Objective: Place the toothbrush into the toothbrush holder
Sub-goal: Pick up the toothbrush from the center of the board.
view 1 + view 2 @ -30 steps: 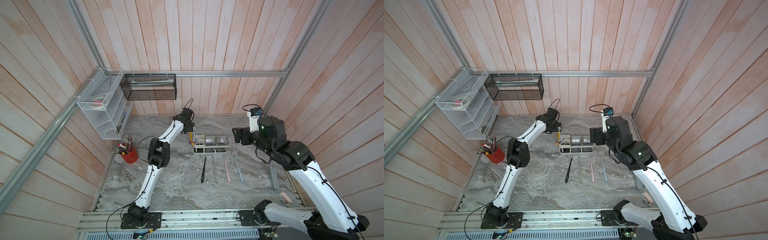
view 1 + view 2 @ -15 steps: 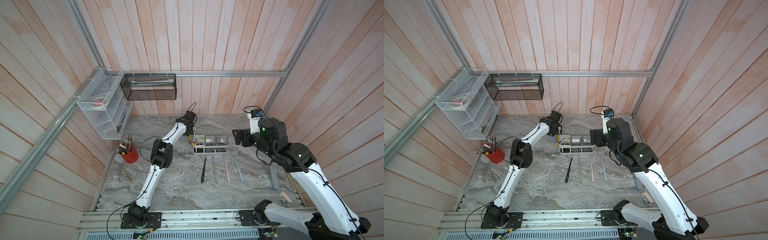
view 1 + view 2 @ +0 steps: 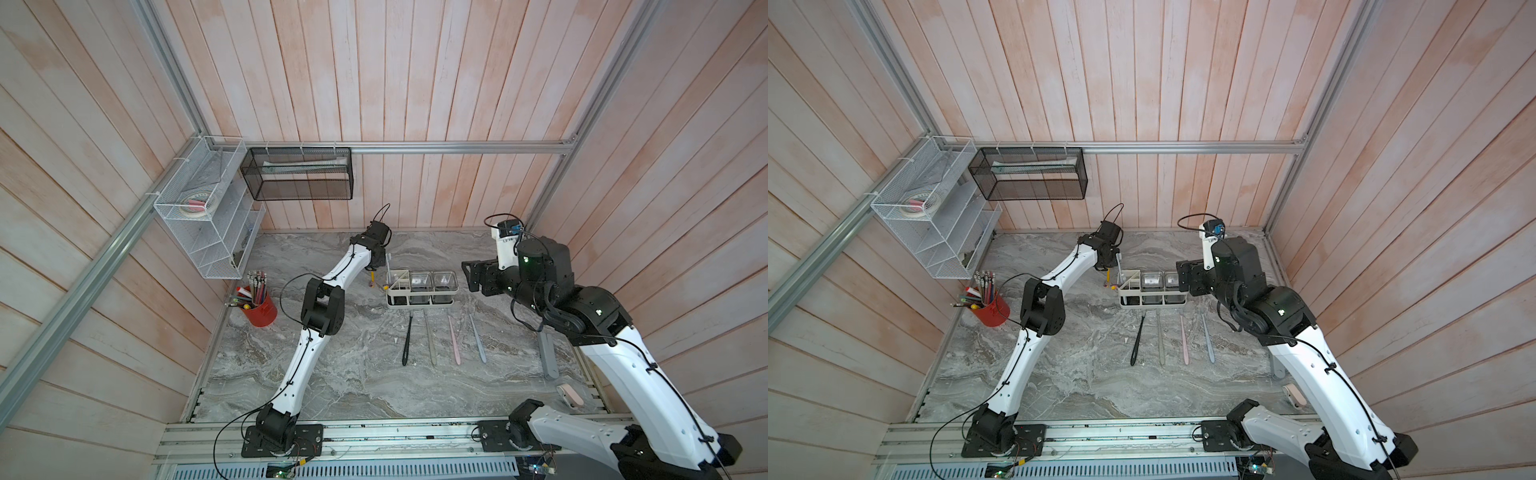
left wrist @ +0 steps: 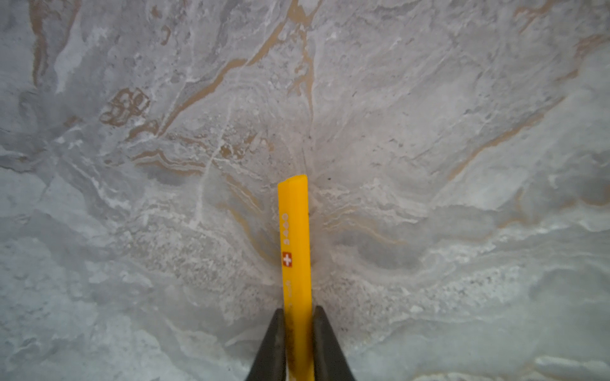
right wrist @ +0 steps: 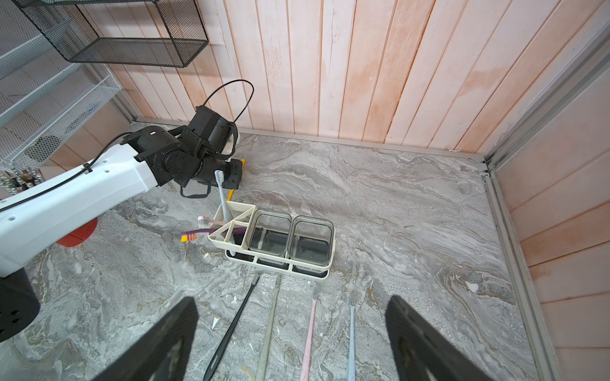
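- The left arm reaches from its base on the front rail, elbow raised, with its wrist over the far side of the table (image 3: 332,386).
- The left gripper (image 4: 297,311) points down at a slant and is clamped on the yellow toothbrush (image 4: 294,237). A dark finger presses each side of the handle.
- The yellow toothbrush is held nearly flat, free handle end towards the back wall. Whether it touches the surface cannot be told.
- In both top views it sits just beside the divided end of the toothbrush holder (image 3: 419,306), outside the frame.
- The right arm rises from the front right corner and bends over. The right gripper (image 5: 291,301) is slanted down, spread wide and holding nothing, and faces the cup end of the holder from near by.
- The holder stands past mid-table. A pale blue toothbrush (image 5: 221,194) stands upright in its divided section.
- A purple toothbrush (image 5: 198,233) and a pink-headed one (image 5: 206,218) stick out sideways over the holder's end rim.
- Four brushes lie side by side in front of the holder: black (image 3: 407,338), grey-green (image 3: 430,340), pink (image 3: 453,340) and light blue (image 3: 476,338).
- Bare marble lies between the holder and the back wall, and across the front half of the table.
- A red cup of pens (image 3: 259,309) stands against the left wall, well apart from the holder.
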`<state>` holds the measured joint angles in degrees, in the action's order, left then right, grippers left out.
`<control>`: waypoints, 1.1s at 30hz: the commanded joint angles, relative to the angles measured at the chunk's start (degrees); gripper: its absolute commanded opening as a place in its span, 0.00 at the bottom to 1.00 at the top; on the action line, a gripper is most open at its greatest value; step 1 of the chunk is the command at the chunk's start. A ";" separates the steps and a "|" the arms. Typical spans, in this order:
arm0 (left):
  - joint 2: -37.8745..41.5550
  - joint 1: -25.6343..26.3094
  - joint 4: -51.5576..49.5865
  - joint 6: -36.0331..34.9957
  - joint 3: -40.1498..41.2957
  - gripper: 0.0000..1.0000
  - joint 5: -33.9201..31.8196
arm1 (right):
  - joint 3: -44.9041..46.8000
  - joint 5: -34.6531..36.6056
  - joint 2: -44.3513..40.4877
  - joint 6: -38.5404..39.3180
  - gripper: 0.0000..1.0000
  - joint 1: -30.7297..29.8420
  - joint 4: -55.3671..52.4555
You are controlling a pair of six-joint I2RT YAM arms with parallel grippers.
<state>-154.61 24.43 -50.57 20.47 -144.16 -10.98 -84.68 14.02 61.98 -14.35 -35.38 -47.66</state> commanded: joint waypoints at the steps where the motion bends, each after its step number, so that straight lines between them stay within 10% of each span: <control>1: -0.32 0.01 -1.08 0.37 2.31 0.09 0.56 | -0.94 -0.56 0.05 -0.85 0.91 -0.65 -1.14; 15: 15.31 -1.09 1.41 3.48 12.37 0.00 0.11 | 3.00 -2.60 -1.19 -2.62 0.91 -1.89 0.64; 33: 60.64 -2.27 7.80 21.28 56.05 0.00 18.65 | 25.00 8.06 -7.87 -1.11 0.98 -23.07 24.22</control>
<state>-99.92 22.04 -43.79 36.71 -91.96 2.24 -61.78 17.10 54.37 -16.21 -55.22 -31.68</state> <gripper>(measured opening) 0.108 0.980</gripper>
